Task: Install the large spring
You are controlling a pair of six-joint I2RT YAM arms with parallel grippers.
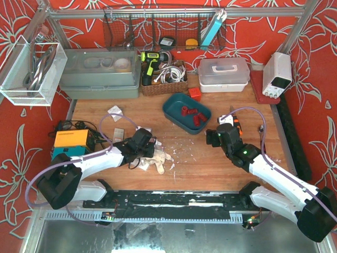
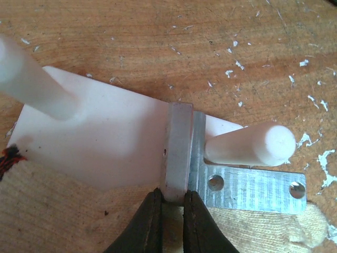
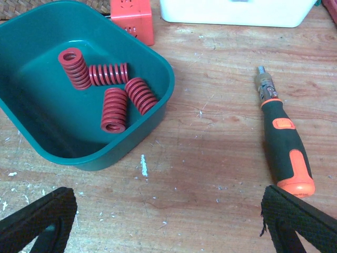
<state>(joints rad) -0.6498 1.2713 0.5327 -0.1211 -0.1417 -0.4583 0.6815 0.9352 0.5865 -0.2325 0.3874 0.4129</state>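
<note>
Several red springs lie in a teal tray, which also shows at the table's middle back in the top view. A white plastic base carries two white pegs, one to the right and one to the left, and a grey metal bracket. My left gripper is shut on the upright end of that bracket; it sits left of centre in the top view. My right gripper is open and empty, above bare wood just in front of the tray, right of centre in the top view.
A black-and-orange screwdriver lies right of the tray. A red cube and a white lidded box stand behind it. A beige cloth lies under the fixture. An orange box sits at the left, and a black rail runs along the near edge.
</note>
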